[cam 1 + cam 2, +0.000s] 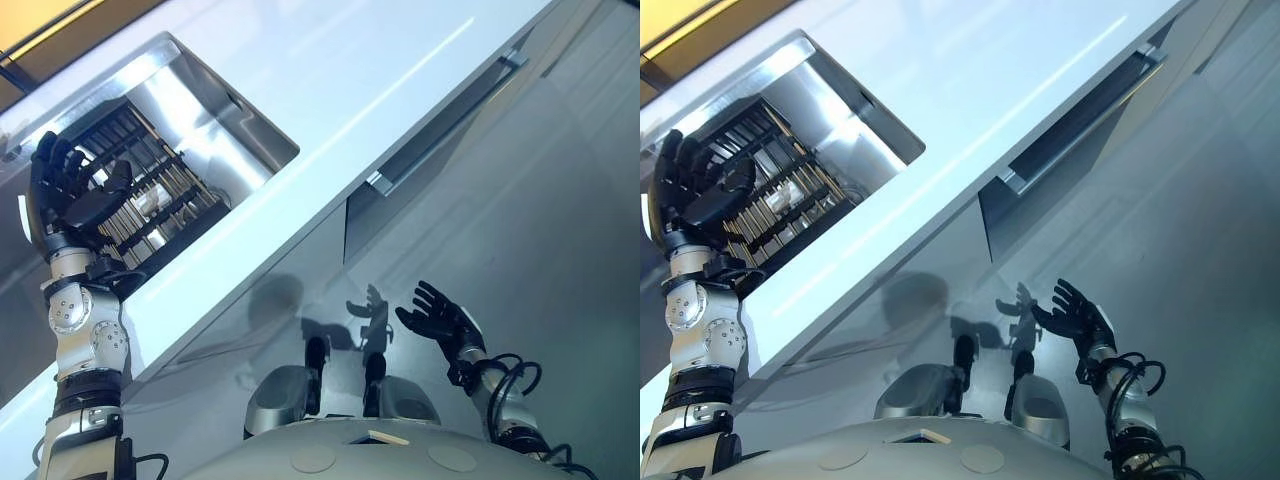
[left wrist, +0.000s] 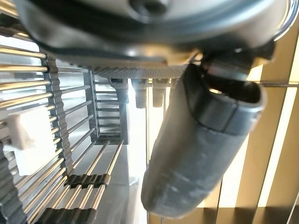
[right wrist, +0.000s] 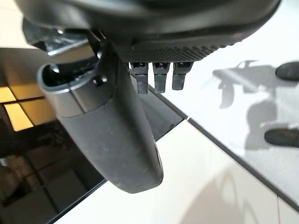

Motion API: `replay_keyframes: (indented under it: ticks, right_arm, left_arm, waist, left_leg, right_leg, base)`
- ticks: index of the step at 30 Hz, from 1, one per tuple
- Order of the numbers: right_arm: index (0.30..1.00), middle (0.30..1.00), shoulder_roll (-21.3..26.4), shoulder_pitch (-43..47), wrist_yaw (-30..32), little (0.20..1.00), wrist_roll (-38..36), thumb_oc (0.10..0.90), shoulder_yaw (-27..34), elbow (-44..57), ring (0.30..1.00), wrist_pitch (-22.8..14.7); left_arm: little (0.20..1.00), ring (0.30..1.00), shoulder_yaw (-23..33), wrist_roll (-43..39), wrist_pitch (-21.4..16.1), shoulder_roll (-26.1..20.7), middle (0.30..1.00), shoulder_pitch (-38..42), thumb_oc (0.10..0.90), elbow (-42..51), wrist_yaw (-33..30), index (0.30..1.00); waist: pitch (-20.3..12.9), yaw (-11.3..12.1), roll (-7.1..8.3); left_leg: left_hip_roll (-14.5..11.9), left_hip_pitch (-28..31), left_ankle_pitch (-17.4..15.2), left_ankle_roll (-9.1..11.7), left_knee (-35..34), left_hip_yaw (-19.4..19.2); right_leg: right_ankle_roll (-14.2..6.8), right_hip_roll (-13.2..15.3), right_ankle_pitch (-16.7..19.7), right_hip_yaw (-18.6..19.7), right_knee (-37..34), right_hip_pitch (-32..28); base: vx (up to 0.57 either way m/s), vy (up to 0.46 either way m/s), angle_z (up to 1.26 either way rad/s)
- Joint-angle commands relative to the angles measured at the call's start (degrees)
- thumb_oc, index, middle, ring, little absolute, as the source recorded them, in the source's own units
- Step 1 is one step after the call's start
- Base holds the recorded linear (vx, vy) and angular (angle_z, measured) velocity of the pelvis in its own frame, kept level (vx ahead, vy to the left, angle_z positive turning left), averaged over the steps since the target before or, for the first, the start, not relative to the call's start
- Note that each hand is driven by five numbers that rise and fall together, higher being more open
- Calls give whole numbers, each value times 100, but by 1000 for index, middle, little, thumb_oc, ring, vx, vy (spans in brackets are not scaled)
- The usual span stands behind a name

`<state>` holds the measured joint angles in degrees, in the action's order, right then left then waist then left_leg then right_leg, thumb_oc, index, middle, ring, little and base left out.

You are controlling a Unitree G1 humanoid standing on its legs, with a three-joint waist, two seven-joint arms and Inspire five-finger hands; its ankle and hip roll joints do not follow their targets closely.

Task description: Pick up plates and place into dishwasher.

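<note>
The left hand (image 1: 70, 195) hangs over the near edge of a brushed steel sink (image 1: 245, 125) set into the glossy white surface (image 1: 400, 70). Its dark fingers are spread, holding nothing. In the left wrist view the thumb (image 2: 205, 154) stands across the frame and the fingertips show below the hand's bulk.

Inside the sink sits a black wire rack with metal tines (image 1: 165, 195). A small pale block (image 2: 30, 140) lies among the tines; its nature is unclear. No plate can be told apart within the rack.

The right hand (image 1: 440, 320) hovers low in front of the grey cabinet front (image 1: 560, 200), fingers spread and apart, holding nothing. A long metal drawer handle (image 1: 445, 125) runs under the surface's front edge. No writing is legible.
</note>
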<state>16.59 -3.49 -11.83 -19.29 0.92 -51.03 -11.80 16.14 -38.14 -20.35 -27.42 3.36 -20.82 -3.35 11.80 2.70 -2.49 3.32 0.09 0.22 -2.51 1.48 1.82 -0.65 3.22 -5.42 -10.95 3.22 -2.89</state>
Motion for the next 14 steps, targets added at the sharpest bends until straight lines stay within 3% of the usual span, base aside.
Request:
replay_keyframes:
  ticks: [1, 6, 14]
  right_arm:
    - [900, 900, 80, 102, 243, 900, 577, 800, 164, -274, 900, -307]
    - [900, 900, 147, 90, 487, 900, 1054, 800, 144, -919, 900, 113]
    - [900, 900, 152, 58, 49, 900, 1640, 800, -70, -1407, 900, 568]
  left_arm:
    - [900, 900, -233, -54, -403, 711, 900, -49, 800, -295, 68, 900]
    - [900, 900, -258, -218, -301, 733, 900, -39, 800, -409, 217, 900]
    - [900, 900, -256, -163, -150, 666, 900, 67, 800, -518, 108, 900]
  waist:
    - [-271, -22, 22]
    - [-411, -14, 23]
    - [-541, -30, 32]
  left_leg:
    - [11, 49, -336, 117, -248, -111]
    - [6, 184, -365, 159, -273, -93]
    - [-4, 297, -410, 179, -259, -80]
  right_leg:
    - [-167, -139, -431, -13, 584, 319]
    - [-143, -178, -396, -18, 378, 115]
    - [-118, -222, -428, -3, 322, -18]
  base:
    - [-37, -40, 9]
    - [-47, -37, 5]
    - [-18, -19, 0]
